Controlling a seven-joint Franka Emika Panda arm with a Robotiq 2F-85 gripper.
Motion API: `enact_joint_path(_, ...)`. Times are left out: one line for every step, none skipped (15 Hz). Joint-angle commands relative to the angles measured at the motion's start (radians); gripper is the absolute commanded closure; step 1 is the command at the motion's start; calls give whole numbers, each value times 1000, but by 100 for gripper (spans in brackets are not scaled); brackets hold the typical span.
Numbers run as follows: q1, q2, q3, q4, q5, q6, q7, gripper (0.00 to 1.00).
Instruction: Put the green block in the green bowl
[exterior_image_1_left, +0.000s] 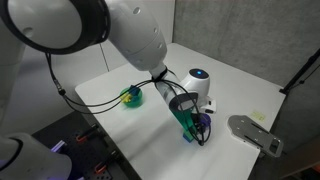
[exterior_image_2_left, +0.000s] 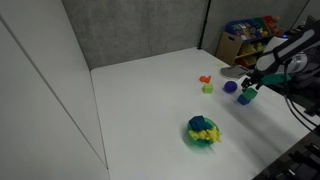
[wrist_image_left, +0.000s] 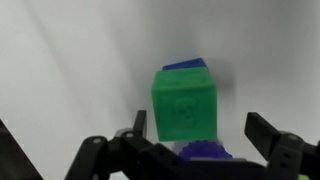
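Observation:
The green block (wrist_image_left: 185, 103) fills the middle of the wrist view, with the blue cube (wrist_image_left: 186, 64) under it and the purple ball (wrist_image_left: 205, 152) in front. My gripper (wrist_image_left: 200, 126) is open; its fingers stand on either side of the green block with a gap on each side. In both exterior views the gripper (exterior_image_1_left: 187, 122) (exterior_image_2_left: 252, 84) is low over the green block (exterior_image_2_left: 248, 90) and blue cube (exterior_image_2_left: 244, 98); the block rests on the cube. The green bowl (exterior_image_1_left: 131, 97) (exterior_image_2_left: 203, 133) stands apart and holds blue and yellow pieces.
A yellow-green block with an orange piece behind it (exterior_image_2_left: 206, 84) and the purple ball (exterior_image_2_left: 230, 87) lie near the gripper on the white table (exterior_image_2_left: 150, 100). A grey flat object (exterior_image_1_left: 250, 132) lies by the table edge. A shelf with coloured items (exterior_image_2_left: 245, 40) stands behind the table.

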Motion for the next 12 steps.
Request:
enact_joint_path(-41,32,38,11,24,53,-67,0)
enact_joint_path(-43,39,41,10,23,69,-68,25)
enact_joint_path(-45,43,44,8,20,86,-73,27)
enact_joint_path(-43,47,44,7,18,99,-70,34)
enact_joint_path(-44,48,47,6,17,108,-70,44)
enact_joint_path(-37,46,42,4,15,115,-62,53)
enact_joint_path(-30,35,39,-3,12,122,-55,60)
enact_joint_path(-28,17,45,-15,14,126,-54,67)
enact_joint_path(-20,-6,49,-31,14,134,-50,68)
enact_joint_path(-13,-31,58,-50,14,136,-50,69)
enact_joint_path(-7,-53,67,-62,15,134,-49,69)
enact_joint_path(3,-78,77,-78,16,132,-48,69)
